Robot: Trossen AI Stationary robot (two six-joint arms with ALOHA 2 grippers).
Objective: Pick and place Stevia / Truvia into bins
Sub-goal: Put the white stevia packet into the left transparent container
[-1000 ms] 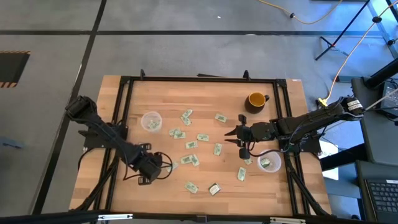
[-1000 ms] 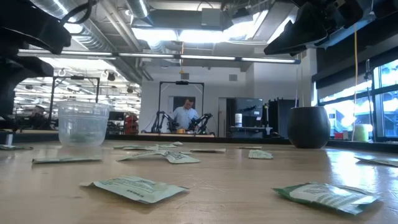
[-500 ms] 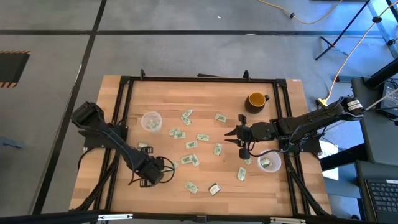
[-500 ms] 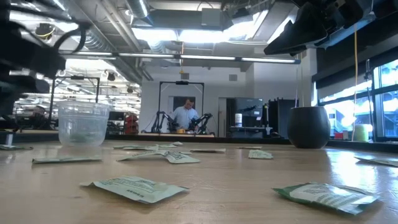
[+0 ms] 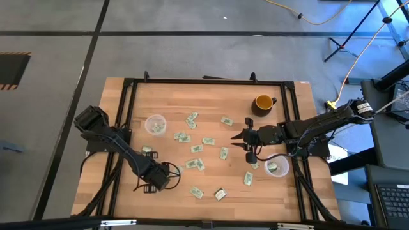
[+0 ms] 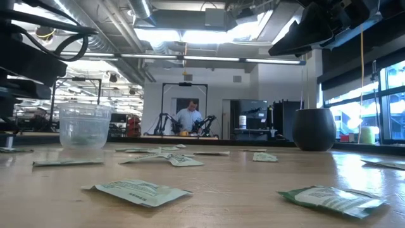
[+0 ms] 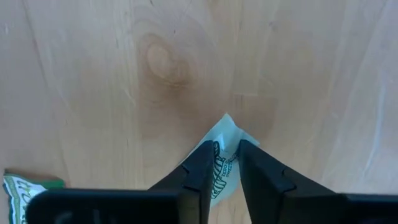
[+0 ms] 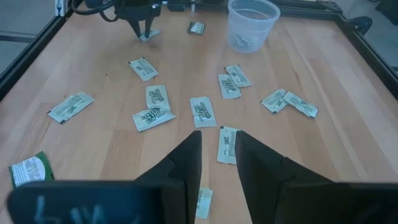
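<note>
Your left gripper (image 7: 222,167) is low at the table's (image 5: 211,99) near left part, closing on one packet (image 7: 222,163) to lift it flat for the cup (image 5: 155,124), while the right gripper (image 5: 234,138) waits half-open above the middle.

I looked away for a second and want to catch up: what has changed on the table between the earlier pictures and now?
The left hand has moved toward the table's front edge and lowered onto a Stevia packet, its fingers closing on the packet's two sides. The right hand has stayed above the middle of the table. The other packets, both clear cups and the yellow mug have not moved.
</note>
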